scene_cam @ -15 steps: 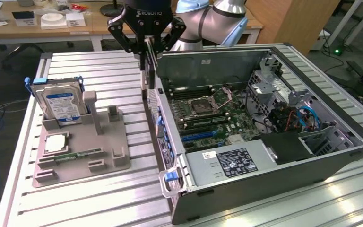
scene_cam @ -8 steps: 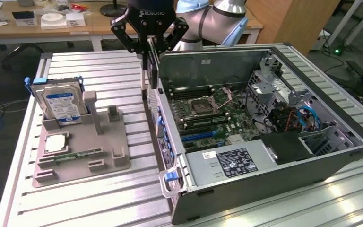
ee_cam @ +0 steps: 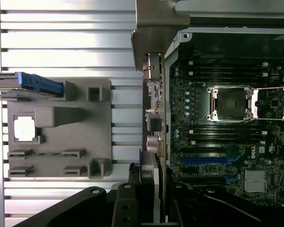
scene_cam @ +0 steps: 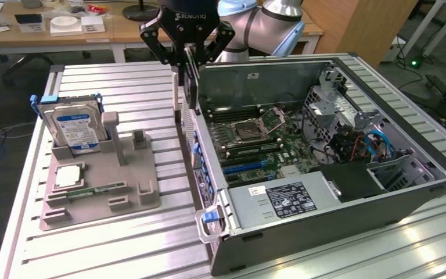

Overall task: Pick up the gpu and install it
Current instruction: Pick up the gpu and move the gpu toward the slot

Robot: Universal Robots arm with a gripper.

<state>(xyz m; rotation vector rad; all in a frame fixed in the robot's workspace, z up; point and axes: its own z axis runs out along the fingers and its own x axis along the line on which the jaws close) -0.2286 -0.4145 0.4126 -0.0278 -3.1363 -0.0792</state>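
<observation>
Ribbed alu table [scene_cam: 91, 244]; desks [scene_cam: 122, 32] bkgd; fingers [ee_cam: 125, 203] grip gpu [ee_cam: 154, 125].

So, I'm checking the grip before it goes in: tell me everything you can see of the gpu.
The gpu is a thin, flat black card with a pale metal end bracket carrying ports. It hangs upright, pinched at its top edge by the claw. It sits at the open computer case's wall on the exterior view's left, beside the motherboard, not seated in a slot. Whether its lower end touches the case is unclear.

Robotics lab: robot arm [scene_cam: 273, 23], slotted bench [scene_cam: 114, 244], desks [scene_cam: 21, 36].
</observation>
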